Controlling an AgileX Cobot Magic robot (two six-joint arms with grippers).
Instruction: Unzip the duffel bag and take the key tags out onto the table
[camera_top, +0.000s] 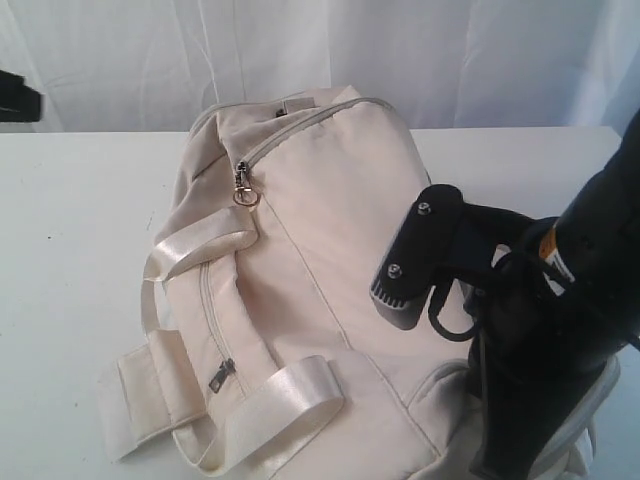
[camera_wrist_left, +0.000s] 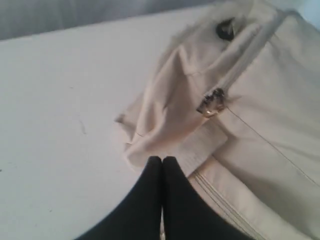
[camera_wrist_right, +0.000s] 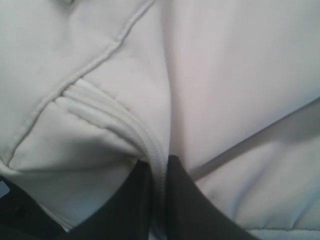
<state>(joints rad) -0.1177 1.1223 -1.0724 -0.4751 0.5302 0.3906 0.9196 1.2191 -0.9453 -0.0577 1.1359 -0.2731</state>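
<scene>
The white table (camera_top: 70, 230) carried the cream duffel bag (camera_top: 330, 210), its top zip seemingly closed. The right gripper (camera_wrist_right: 159, 172) pinched a piped seam of the bag. The left gripper (camera_wrist_left: 161, 164) moved clenched on nothing above the table, away from the bag.

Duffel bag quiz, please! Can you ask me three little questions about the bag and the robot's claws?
1. True or false: the top zip on the duffel bag is wide open.
2. What is the right claw pinching? A) a seam of the bag B) a spoon C) nothing
3. Fill in: the left claw is ____ (open or shut).
Key: 1 false; 2 A; 3 shut.
</scene>
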